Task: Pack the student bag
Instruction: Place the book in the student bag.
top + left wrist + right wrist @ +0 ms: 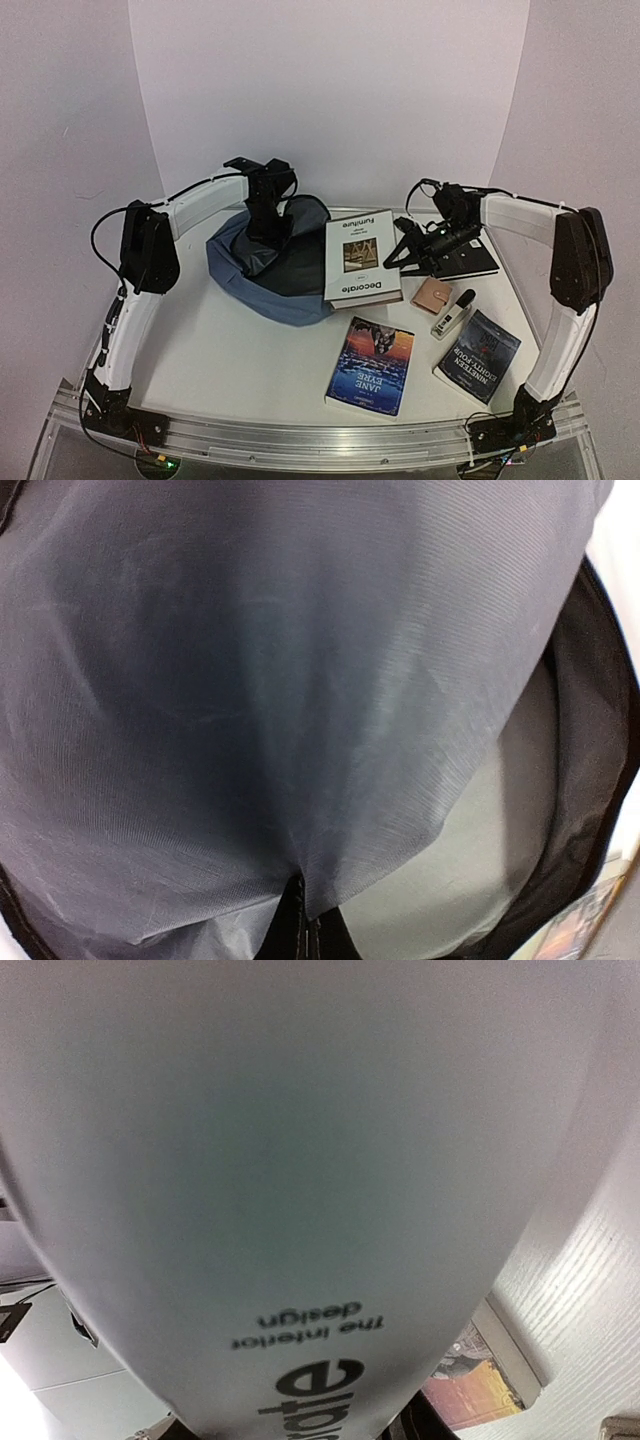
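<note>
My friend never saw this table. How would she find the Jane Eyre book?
Start at the blue student bag on the left of the table. Look right of it, toward the near edge, where the Jane Eyre book lies flat. Its cover glows orange and blue, unlike the white Decorate book behind it and the dark book beside it.

The left gripper (268,228) has its fingers hidden inside the backpack (280,295) from above; grey lining (250,680) fills its wrist view; the Decorate book (300,1160), blurred and cut off mid-title, blocks the fingers of the right gripper (398,246) in its own view; a dark book (482,263) lies partly under that arm.
</note>
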